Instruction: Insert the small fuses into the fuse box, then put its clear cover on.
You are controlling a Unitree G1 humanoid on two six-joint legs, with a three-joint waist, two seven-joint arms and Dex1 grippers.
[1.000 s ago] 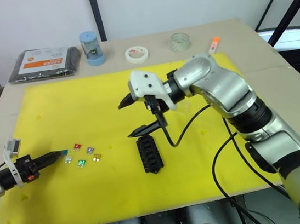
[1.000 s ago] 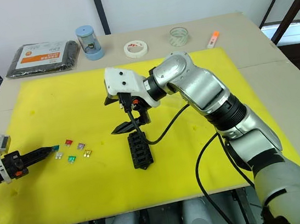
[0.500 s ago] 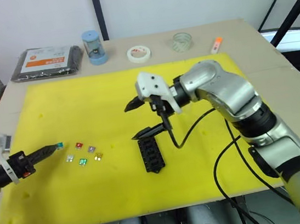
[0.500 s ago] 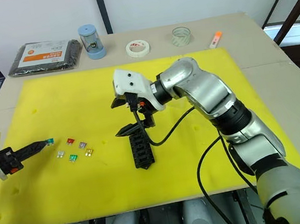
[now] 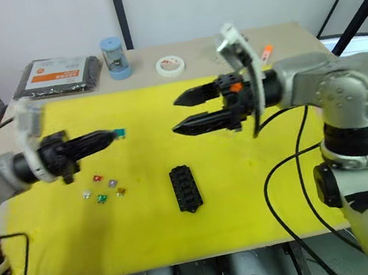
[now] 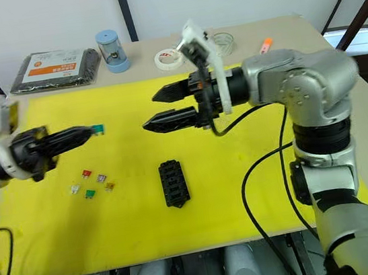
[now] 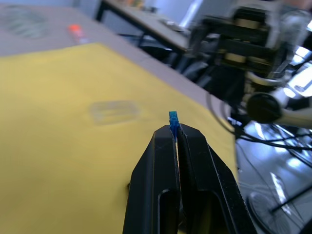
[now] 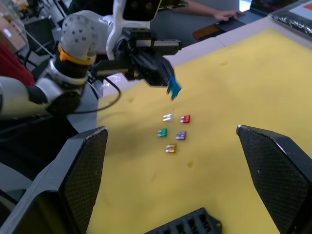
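Left eye view: the fuse box [image 5: 186, 188] lies flat on the yellow mat [image 5: 158, 249], its long axis running from the far side toward the robot with a slight tilt, slots facing up; no fuse can be made out standing in the slots. To its left, near the mat's left part, five small fuses sit in a loose cluster: red fuse [image 5: 97, 179], purple fuse [image 5: 112, 183], white fuse [image 5: 86, 194], green fuse [image 5: 100, 199] and yellow fuse [image 5: 120, 193], all apart from the box. The left gripper [image 5: 110, 135] is raised above the mat with its fingers pressed together on the teal fuse [image 5: 120, 132], which sticks out past the fingertips and points toward the right arm. In the left wrist view the fuse [image 7: 173, 118] stands upright between the closed tips, and the clear cover [image 7: 113, 111] lies flat on the mat beyond it. The right gripper [image 5: 182, 113] hovers above the mat beyond the fuse box, fingers spread wide and holding nothing, tips pointing toward the left gripper. On the bare table behind the mat are a black packet with an orange label [image 5: 54, 76], a blue sharpener [image 5: 112, 58], a masking tape roll [image 5: 170, 66] and an orange marker [image 5: 266, 52].
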